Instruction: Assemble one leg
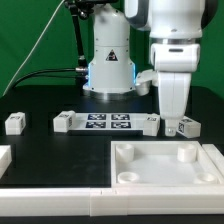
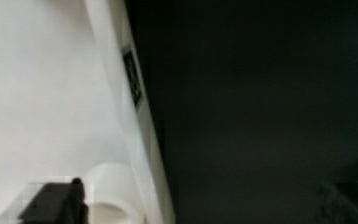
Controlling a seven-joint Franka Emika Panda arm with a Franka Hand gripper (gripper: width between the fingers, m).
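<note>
- The wrist view is badly blurred: we get a pale white surface (image 2: 43,90) on one side and the dark desk (image 2: 247,100) on the other. We cannot tell which part that white surface belongs to.
- In the exterior view the fingertips show just below the arm's white housing.
- At the exterior view's left edge a white piece (image 1: 3,157) is cut off by the frame, and we can't name it.
- The marker board (image 1: 108,123) lies flat mid-desk, and the big white tray (image 1: 165,170) sits in front of it toward the exterior view's right.
- A spare leg (image 1: 14,123) stands alone far to the exterior view's left.
- The leg (image 1: 187,127) sits on the desk just beside the board's right end (tag face showing).
- The gripper (image 1: 172,116) hangs just beside that leg. In the wrist view one finger (image 2: 51,203) is dark at one edge and a fainter one at the other, so the gripper (image 2: 197,203) is spread wide with nothing clasped.
</note>
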